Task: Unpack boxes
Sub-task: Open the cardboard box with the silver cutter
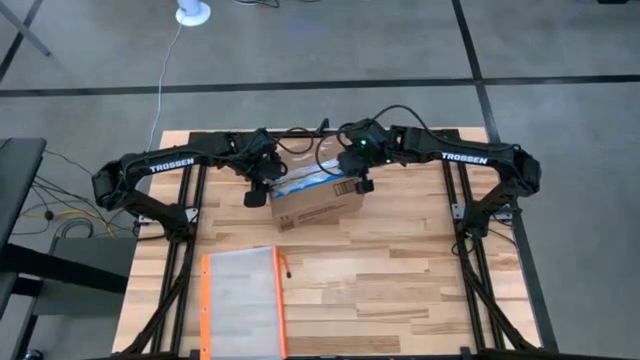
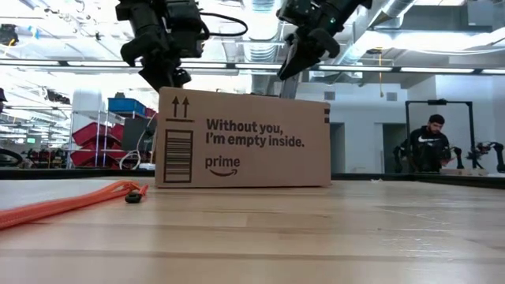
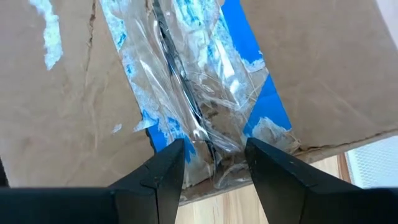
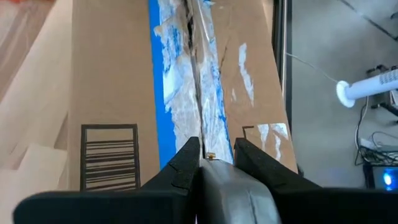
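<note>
— Both pincers sit over the box [image 1: 318, 203], don't they?

— Yes. Left pincer [image 1: 258, 190] hangs at the box's left end, jaws parted, straddling the torn tape seam [image 3: 199, 106] and gripping nothing. Right pincer [image 1: 361, 184] is at the right end, fingers gripping a grey tool over the same seam.

— Where is the box?

— Toward the far middle of the desk [image 1: 400, 270], upright, printed side facing near.

— How far along is the unpacking?

— Early, I judge. The blue-and-white tape is ragged and split along the centre, yet the flaps lie flat and nothing is out. Opening and emptying remain.

— Anything else about?

— An orange-edged pouch [image 1: 240, 300] lies near-left, well apart from the box.
</note>
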